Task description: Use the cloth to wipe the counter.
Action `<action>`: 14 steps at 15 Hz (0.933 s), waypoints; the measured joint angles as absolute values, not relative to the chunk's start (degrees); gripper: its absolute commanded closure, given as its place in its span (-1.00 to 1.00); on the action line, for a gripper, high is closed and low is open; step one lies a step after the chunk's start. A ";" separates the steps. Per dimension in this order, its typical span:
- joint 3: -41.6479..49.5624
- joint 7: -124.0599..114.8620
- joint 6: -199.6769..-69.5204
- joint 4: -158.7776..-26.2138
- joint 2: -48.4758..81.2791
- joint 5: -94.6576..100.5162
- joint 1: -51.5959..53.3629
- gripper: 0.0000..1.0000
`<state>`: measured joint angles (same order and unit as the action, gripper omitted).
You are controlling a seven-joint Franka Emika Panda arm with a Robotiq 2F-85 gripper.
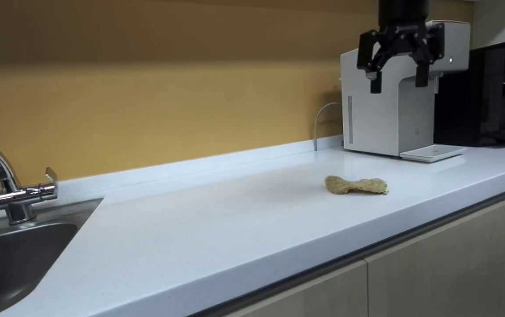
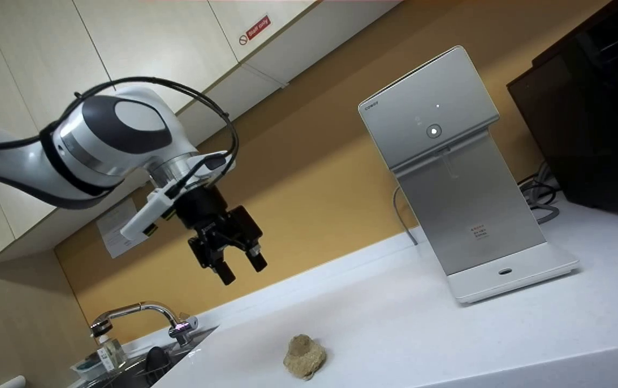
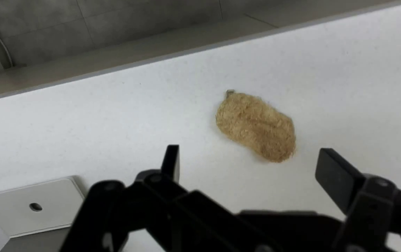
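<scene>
Tool (image 3: pixel 250 157) is nearest in the wrist view, wide, nothing in it, with the tan cloth (image 3: pixel 256 127) past it at 12 o'clock, lying untouched on the bench (image 3: pixel 116 122). Farther back, in an exterior view, the pale dispenser (image 1: pixel 378 110) stands at 1 o'clock from the cloth. Looks like the start: grasp and wiping both seem left to do; can't tell whether any patch is already clean.

Tan fibrous cloth (image 3: pixel 256 126), oblong, narrower at middle, lying on white counter (image 1: pixel 217 220).
</scene>
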<state>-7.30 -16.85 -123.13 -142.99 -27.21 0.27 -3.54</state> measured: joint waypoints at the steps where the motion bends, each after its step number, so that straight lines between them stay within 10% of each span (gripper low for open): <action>1: -8.36 -20.25 -125.15 -142.20 -24.85 0.83 -4.17 -1.00; 14: -9.53 -33.87 -132.11 -137.92 -10.72 4.26 -3.29 -1.00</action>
